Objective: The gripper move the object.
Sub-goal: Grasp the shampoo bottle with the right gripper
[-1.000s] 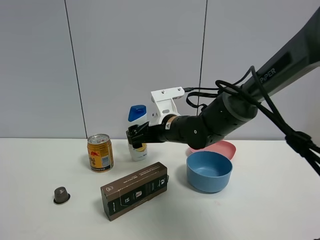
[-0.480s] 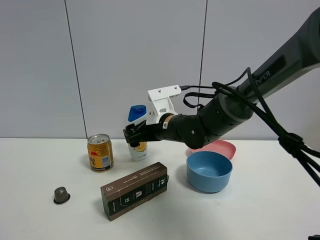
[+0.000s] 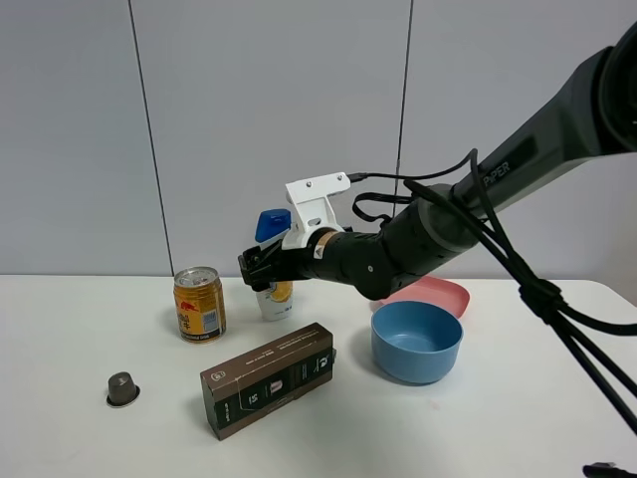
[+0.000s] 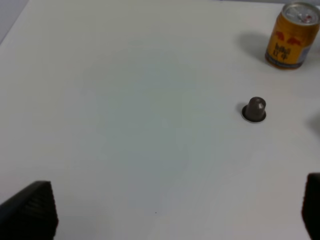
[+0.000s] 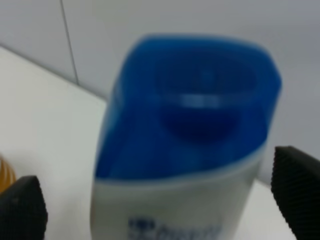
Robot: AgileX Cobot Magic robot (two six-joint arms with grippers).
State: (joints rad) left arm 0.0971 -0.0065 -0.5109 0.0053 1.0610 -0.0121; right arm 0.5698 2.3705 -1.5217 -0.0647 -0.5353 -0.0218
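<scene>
Two pads of the right tool [image 3: 261, 269] stand wide apart, one on each side of the shampoo bottle [image 3: 276, 300]. In the right wrist view neither seems to touch it, so the tool holds nothing. The high view puts the tool at about mid-height on the bottle, below the blue cap [image 5: 190, 105]. The bottle stands upright on the worktop [image 3: 518, 418] near the back wall, close to the gold can [image 3: 199, 304] and behind the long brown box [image 3: 269, 378].

I judge you are about to close for the grasp. How deep the bottle sits between the pads is hard to tell from the blurred wrist view, so make sure the body is well in before you squeeze. Stay on the broad body, not the tapering cap. Keep the bottle centred so that both pads meet it together and it is not nudged toward the can. Close gently, since the plastic probably gives. Lift straight up before carrying, to clear the box, and mind the blue bowl [image 3: 416, 342] and pink dish [image 3: 448, 292] under the arm.

Your left tool [image 4: 170, 212] hangs wide and unladen over the worktop, away from the bottle, with a small dark capsule [image 4: 255, 109] ahead of it. Leave it there.
</scene>
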